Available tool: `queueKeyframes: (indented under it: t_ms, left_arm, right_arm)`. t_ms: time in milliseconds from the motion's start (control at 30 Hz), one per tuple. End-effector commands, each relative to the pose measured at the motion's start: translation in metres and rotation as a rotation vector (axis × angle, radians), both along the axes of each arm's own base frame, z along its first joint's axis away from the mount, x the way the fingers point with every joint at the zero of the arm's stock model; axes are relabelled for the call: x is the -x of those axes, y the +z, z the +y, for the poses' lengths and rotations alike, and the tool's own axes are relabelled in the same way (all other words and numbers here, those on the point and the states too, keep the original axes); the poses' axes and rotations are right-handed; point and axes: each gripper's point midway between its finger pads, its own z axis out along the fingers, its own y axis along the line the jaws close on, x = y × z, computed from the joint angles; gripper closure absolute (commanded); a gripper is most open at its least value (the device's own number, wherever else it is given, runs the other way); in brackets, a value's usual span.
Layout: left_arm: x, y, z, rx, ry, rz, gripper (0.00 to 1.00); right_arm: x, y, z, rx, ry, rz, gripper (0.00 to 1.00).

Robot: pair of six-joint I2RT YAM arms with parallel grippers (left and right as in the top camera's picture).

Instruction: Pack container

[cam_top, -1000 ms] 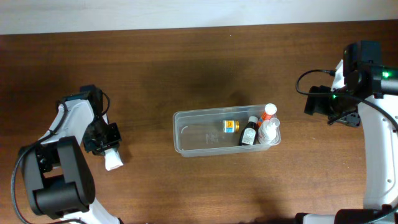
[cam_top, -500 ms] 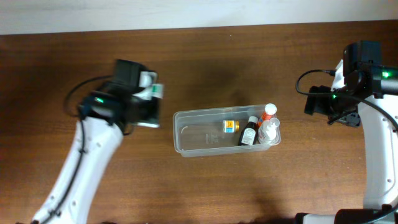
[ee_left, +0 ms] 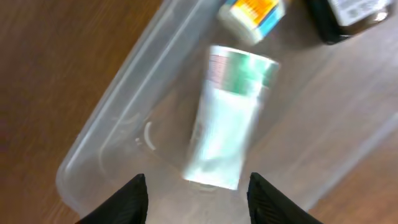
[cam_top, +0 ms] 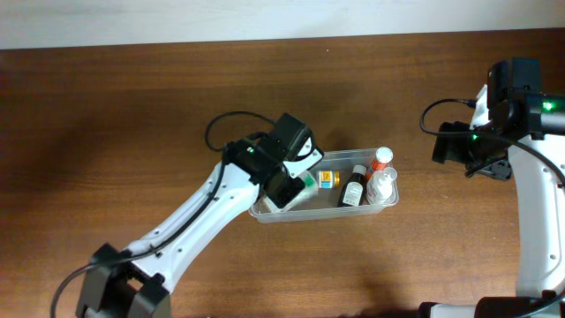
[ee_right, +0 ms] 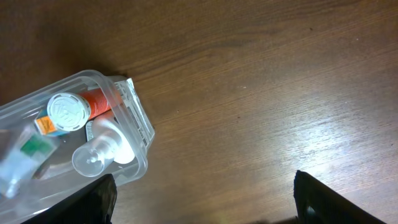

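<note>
The clear container [cam_top: 265, 212] sits mid-table. My left gripper [cam_top: 293, 183] hovers over its left half, open. In the left wrist view a white tube with a green band [ee_left: 227, 118] lies loose in the container [ee_left: 93, 155], just ahead of the gripper [ee_left: 198, 178] and between its spread fingers. It looks blurred. A small yellow-and-blue bottle [cam_top: 328, 179], a dark bottle [cam_top: 354, 187], an orange bottle with a white cap [cam_top: 380, 159] and a clear bottle [cam_top: 381, 185] fill the right half. My right gripper [cam_top: 459, 148] is open and empty over bare table, right of the container [ee_right: 140, 124].
The brown wooden table [cam_top: 132, 106] carries only the container. A pale wall strip runs along the far edge [cam_top: 265, 18]. The right arm's cable [cam_top: 433, 115] loops beside its wrist.
My left arm swung from the table's left side to over the container, carrying the white-green tube. The jaws now stand open and the tube lies in the container. The right arm stayed still.
</note>
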Motion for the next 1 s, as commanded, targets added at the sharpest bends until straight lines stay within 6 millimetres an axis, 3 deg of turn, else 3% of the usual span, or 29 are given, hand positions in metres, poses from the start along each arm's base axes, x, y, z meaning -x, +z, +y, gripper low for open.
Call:
queueKeyframes:
  t_ms: [0,33,67,100,200,300,433,533,667,767,967]
  left_arm:
    - [-0.02,0.033,0.01,0.006,0.104,-0.121,0.45]
    - [-0.022,0.047,0.01,0.031,0.111,-0.149,0.32]
    - [-0.025,0.061,0.012,0.057,0.128,-0.177,0.3]
    - [-0.028,0.08,0.018,0.086,0.157,-0.217,0.01]
    - [-0.039,0.12,0.052,0.155,0.313,-0.314,0.01]
    - [-0.052,0.143,0.103,0.216,0.535,-0.364,0.01]
    - [-0.067,0.148,0.168,0.235,0.779,-0.384,0.01]
    - [-0.065,0.142,0.205,0.201,0.878,-0.363,0.01]
    - [-0.047,0.133,0.218,0.215,0.901,-0.276,0.0]
    - [-0.03,0.144,0.219,0.235,0.885,-0.312,0.0]
    - [0.034,0.172,0.225,0.356,0.849,-0.528,0.0]
  right_arm:
    - [0.0,-0.003,0.001,-0.009,0.009,0.009,0.17]
    - [0.0,-0.003,0.001,-0.008,0.012,0.008,0.18]
    - [-0.001,-0.003,0.002,-0.012,0.022,0.008,0.17]
    - [-0.001,-0.003,0.005,-0.025,0.045,0.004,0.17]
    - [-0.005,-0.002,0.014,-0.058,0.097,-0.012,0.17]
    - [-0.011,0.0,0.019,-0.05,0.123,-0.035,0.17]
    - [-0.028,0.004,0.028,-0.028,0.175,-0.1,0.14]
    - [-0.036,0.007,0.035,-0.016,0.203,-0.132,0.13]
    - [-0.033,0.019,0.043,-0.005,0.227,-0.175,0.13]
    - [-0.026,0.039,0.044,0.031,0.23,-0.265,0.13]
    - [0.015,0.07,0.046,0.075,0.226,-0.554,0.14]
